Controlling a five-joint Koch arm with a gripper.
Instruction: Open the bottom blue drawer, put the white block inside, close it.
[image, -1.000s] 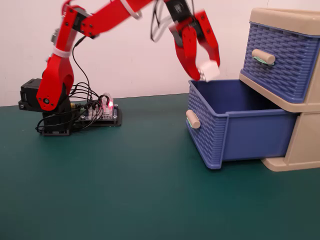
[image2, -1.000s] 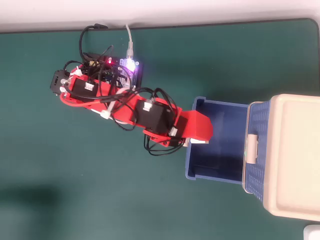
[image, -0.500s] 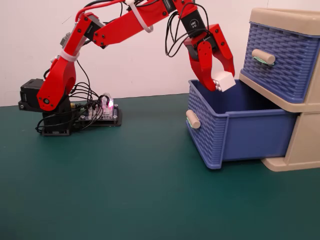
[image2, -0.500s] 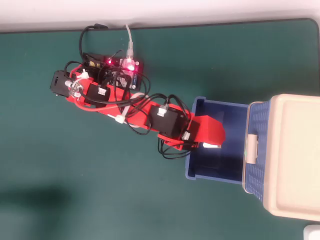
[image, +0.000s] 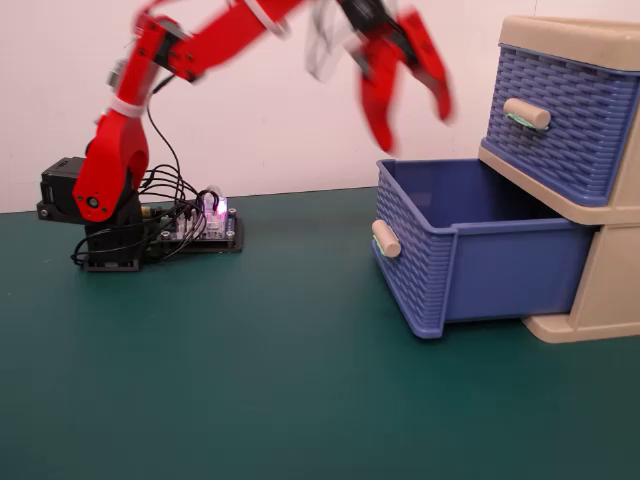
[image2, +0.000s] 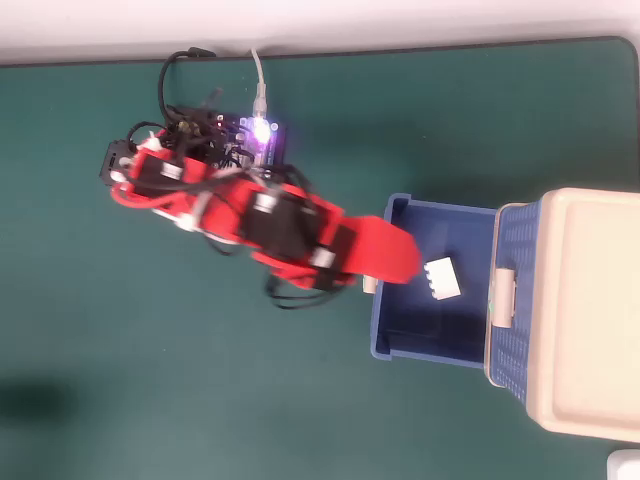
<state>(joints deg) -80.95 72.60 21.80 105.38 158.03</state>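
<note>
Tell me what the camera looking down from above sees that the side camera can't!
Only the overhead view shows the small white studded block lying inside the open drawer. Only the fixed view shows the beige cylindrical handle on that drawer's front and the closed upper blue drawer. Both show the red gripper, the pulled-out bottom blue woven plastic drawer, the beige cabinet and the green table.

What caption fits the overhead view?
Red arm's open gripper above the pulled-out bottom blue drawer, white block lying inside.

A beige cabinet (image: 600, 290) stands on a green mat (image: 250, 380).
</note>
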